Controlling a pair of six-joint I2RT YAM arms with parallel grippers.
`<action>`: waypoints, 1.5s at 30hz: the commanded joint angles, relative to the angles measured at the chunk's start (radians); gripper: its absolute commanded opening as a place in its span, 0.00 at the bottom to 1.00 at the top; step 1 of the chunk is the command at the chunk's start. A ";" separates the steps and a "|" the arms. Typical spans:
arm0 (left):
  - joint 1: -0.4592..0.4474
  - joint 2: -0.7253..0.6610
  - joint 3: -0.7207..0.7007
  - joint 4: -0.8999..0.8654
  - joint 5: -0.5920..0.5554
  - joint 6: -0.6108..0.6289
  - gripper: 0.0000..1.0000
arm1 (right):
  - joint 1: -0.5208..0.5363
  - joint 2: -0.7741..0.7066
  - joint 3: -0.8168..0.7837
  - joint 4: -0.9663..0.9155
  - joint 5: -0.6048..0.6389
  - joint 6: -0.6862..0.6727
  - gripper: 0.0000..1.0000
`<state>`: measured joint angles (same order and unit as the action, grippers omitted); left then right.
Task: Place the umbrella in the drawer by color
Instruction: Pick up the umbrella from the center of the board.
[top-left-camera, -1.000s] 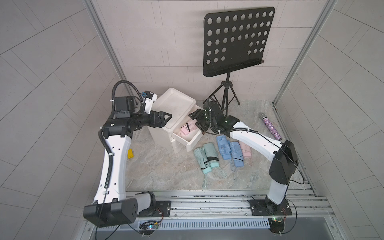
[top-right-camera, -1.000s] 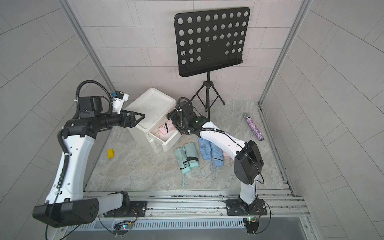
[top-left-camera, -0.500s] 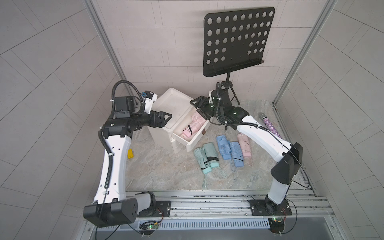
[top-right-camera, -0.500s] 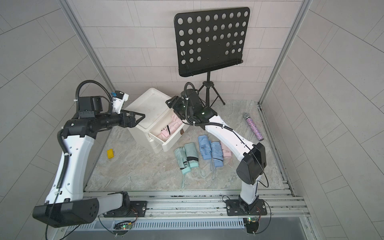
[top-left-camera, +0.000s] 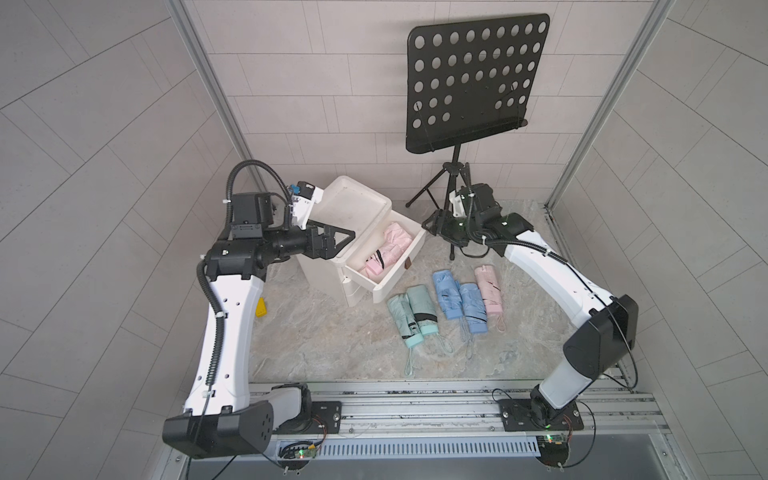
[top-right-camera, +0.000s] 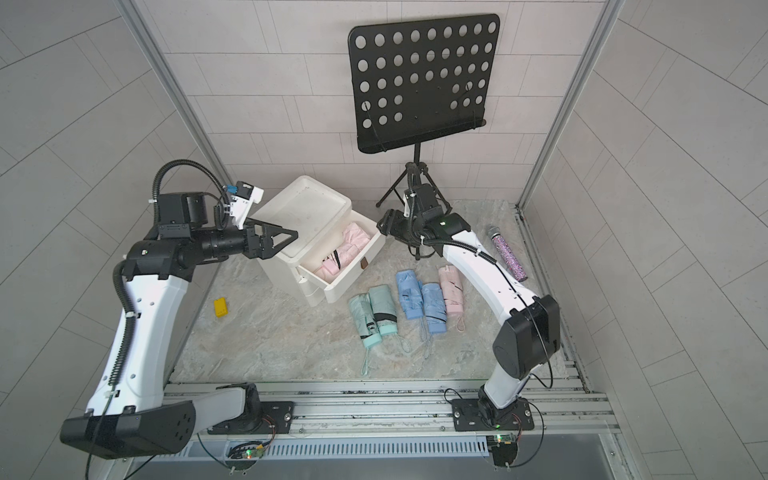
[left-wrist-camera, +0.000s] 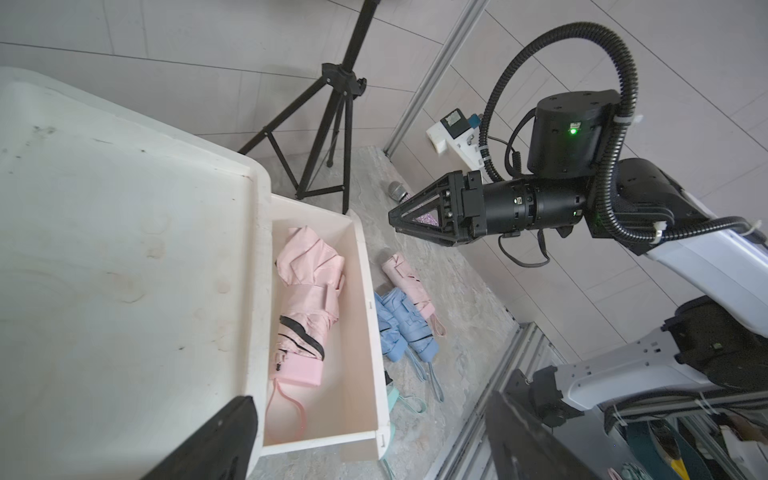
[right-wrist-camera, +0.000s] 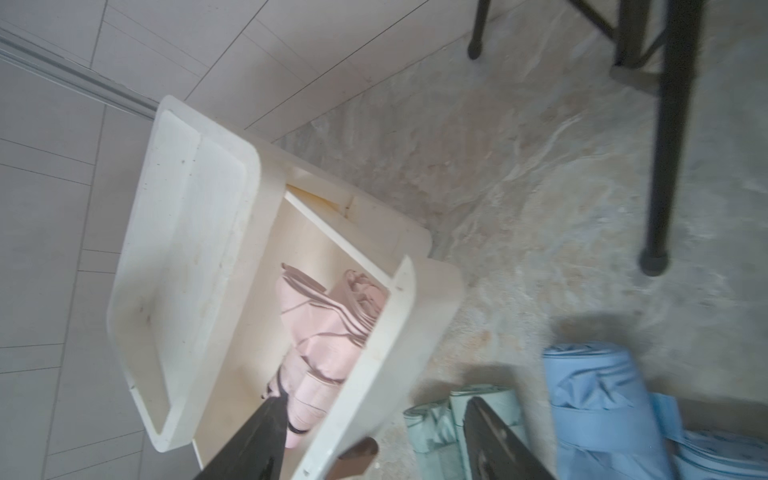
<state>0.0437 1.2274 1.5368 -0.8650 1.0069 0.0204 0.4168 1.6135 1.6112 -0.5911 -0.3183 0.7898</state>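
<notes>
A white drawer unit (top-left-camera: 349, 212) stands at the back left with its top drawer (top-left-camera: 399, 276) pulled open. One pink umbrella (top-left-camera: 388, 249) lies inside that drawer, also seen in the left wrist view (left-wrist-camera: 309, 299). On the floor in front lie two mint umbrellas (top-left-camera: 411, 316), two blue umbrellas (top-left-camera: 457, 297) and another pink umbrella (top-left-camera: 489, 289). My right gripper (top-left-camera: 428, 226) hangs open and empty in the air just right of the drawer. My left gripper (top-left-camera: 349, 237) is open and empty over the unit's left edge.
A black music stand (top-left-camera: 473, 79) on a tripod stands at the back, its legs close behind my right wrist. A glittery microphone (top-right-camera: 509, 257) lies by the right wall. A small yellow block (top-right-camera: 220, 307) sits on the floor at left.
My right gripper rose out of the open drawer and drew back to the right, leaving the pink umbrella inside. The left arm has moved slightly to the right.
</notes>
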 joint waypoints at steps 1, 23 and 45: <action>-0.034 -0.008 -0.028 0.014 0.049 -0.025 0.93 | -0.041 -0.100 -0.034 -0.097 0.110 -0.152 0.71; -0.371 0.096 -0.069 0.105 -0.215 -0.047 0.92 | -0.216 -0.188 -0.450 -0.141 0.359 -0.282 0.72; -0.416 0.093 -0.127 0.112 -0.245 -0.021 0.92 | -0.271 0.190 -0.305 -0.101 0.317 -0.325 0.74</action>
<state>-0.3672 1.3270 1.4227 -0.7609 0.7673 -0.0181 0.1493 1.7790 1.2835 -0.6838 -0.0013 0.4839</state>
